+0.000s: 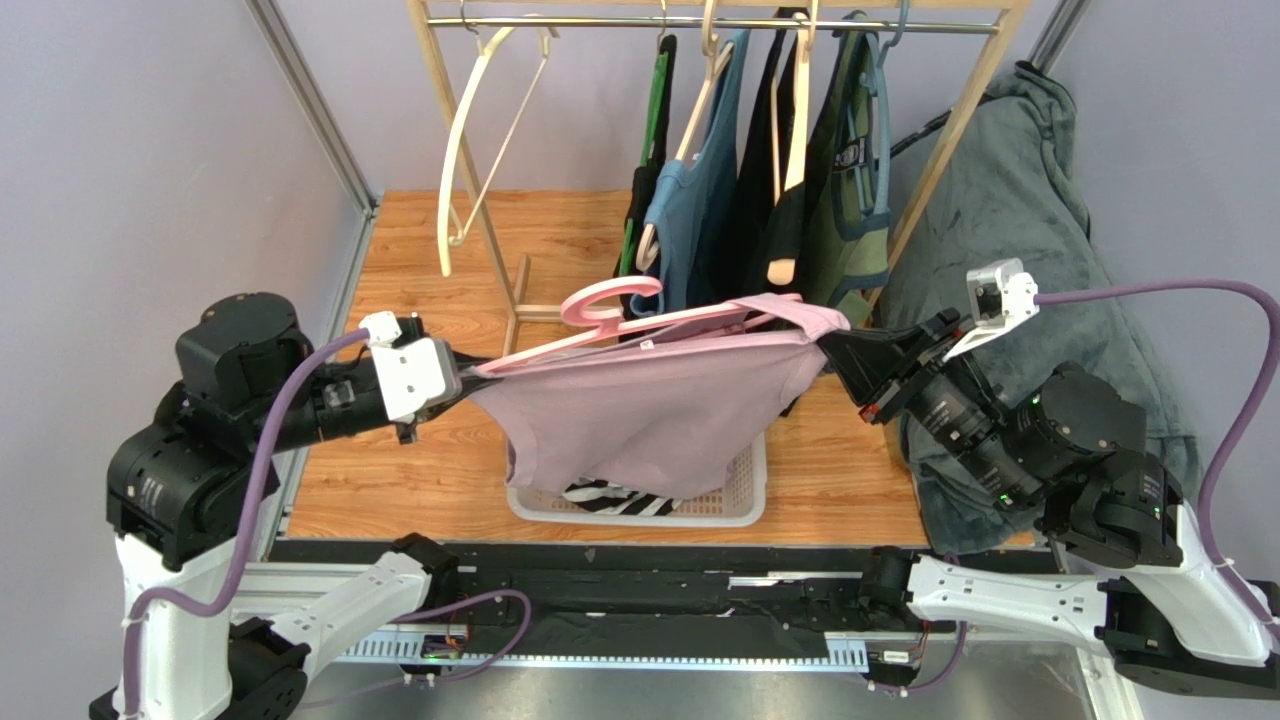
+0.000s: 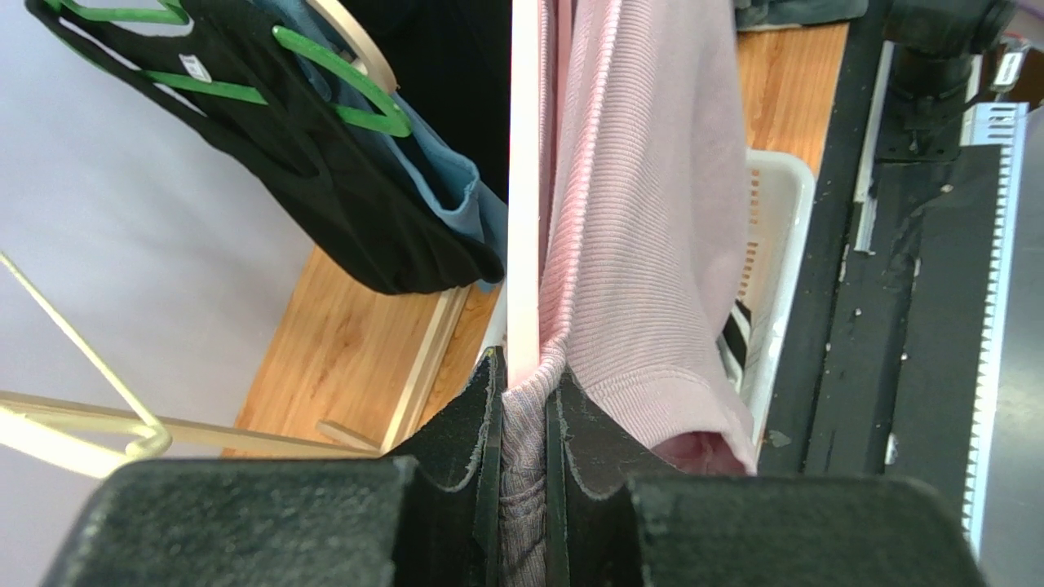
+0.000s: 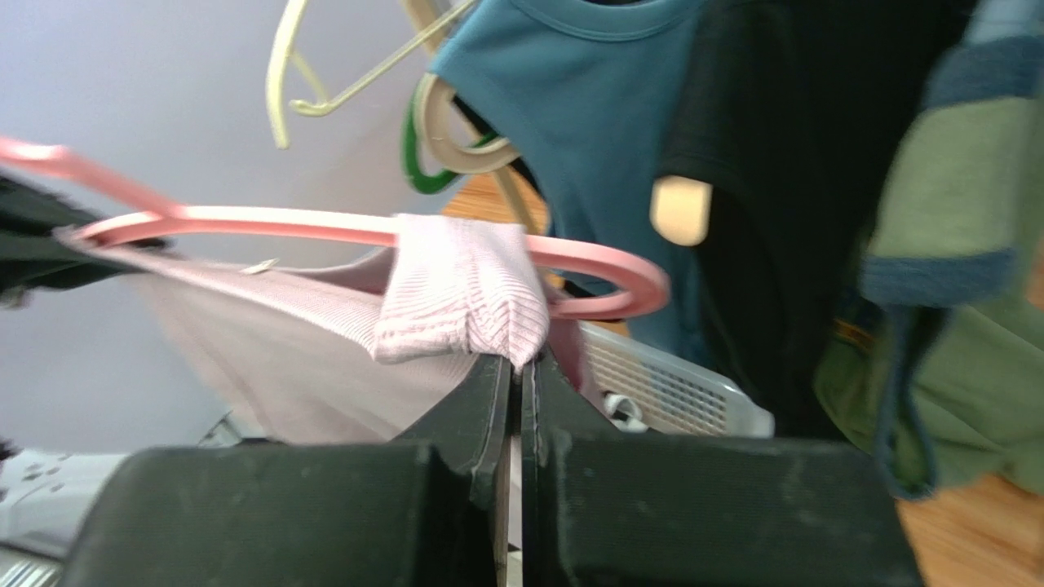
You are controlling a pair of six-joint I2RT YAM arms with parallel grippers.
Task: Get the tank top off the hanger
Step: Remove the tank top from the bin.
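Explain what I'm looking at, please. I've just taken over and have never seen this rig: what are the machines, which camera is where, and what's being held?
Two robot arms are bolted at the near edge of a wooden table. The wide picture comes from a fixed camera above and behind them. The other two come from a camera on each wrist, looking along its own black fingers.

On the table stand a rack of hung garments and a white basket. Between the arms hangs a pink tank top on a pink hanger.

The left gripper is shut on the tank top at the hanger's left end; its wrist view shows cloth between the fingers. The right gripper is shut at the other end, seemingly pinching the folded strap that wraps over the hanger.
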